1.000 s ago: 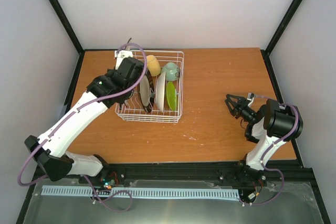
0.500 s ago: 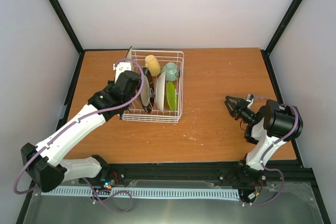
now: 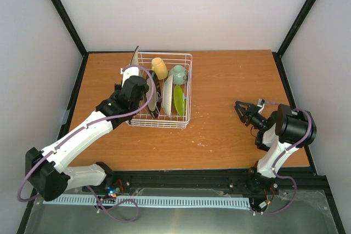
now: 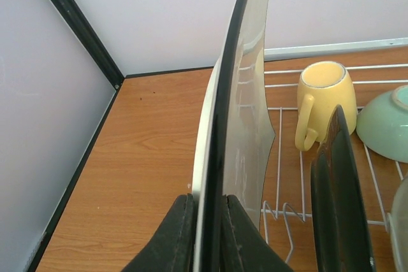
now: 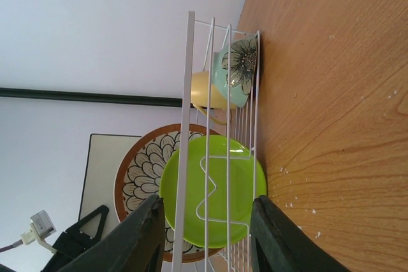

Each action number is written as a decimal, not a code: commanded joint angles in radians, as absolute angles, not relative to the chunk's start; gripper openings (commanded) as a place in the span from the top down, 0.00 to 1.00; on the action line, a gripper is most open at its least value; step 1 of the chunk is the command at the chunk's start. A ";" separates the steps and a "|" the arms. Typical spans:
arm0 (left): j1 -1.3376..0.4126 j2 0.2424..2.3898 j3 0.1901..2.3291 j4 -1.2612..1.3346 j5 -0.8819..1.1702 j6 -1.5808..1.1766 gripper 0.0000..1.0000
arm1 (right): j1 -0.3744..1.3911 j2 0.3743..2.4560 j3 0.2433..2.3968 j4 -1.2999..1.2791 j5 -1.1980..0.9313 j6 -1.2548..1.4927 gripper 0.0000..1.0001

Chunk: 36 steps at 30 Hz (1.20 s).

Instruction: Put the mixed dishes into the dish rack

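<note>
Dark-rimmed and pale-faced, the held plate [image 4: 245,93] stands upright and edge-on in the left gripper [image 4: 208,200], whose fingers are pressed onto its lower rim from both sides. It hangs at the left wall of the dish rack [image 3: 170,54], with bare table [image 4: 140,157] on one side and white wire on the other. I cannot tell whether its bottom edge is inside that wall yet.

Everything else looks loaded. The yellow mug [image 4: 324,97] and pale green cup [image 4: 386,125] sit at the far end, and the white plate [image 3: 167,92] and lime-green plate [image 5: 213,189] stand in their rows. So the step in hand is, I judge, seating the last plate. The next move calls for keeping it vertical and lowering it between the prongs beside the patterned plate [image 5: 143,170] without knocking that neighbour, then letting go.

The right gripper [image 3: 239,109] sits well apart on the right of the table, its claw spread and holding nothing.

The left wrist view shows the pinch itself, yet it gives the neighbour only as a dark edge. The right wrist view, looking across the table, shows what that hides — the petal pattern, the flower on the cup, and the held plate's broad face beyond the rack. Only the top view shows most of both arms at once.
</note>
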State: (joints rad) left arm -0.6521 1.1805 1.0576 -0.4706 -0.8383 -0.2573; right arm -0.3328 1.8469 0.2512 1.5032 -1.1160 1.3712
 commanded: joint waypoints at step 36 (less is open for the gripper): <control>-0.552 1.224 0.903 -0.219 -0.770 -0.353 0.37 | -0.325 1.895 0.244 1.678 -1.122 1.328 0.63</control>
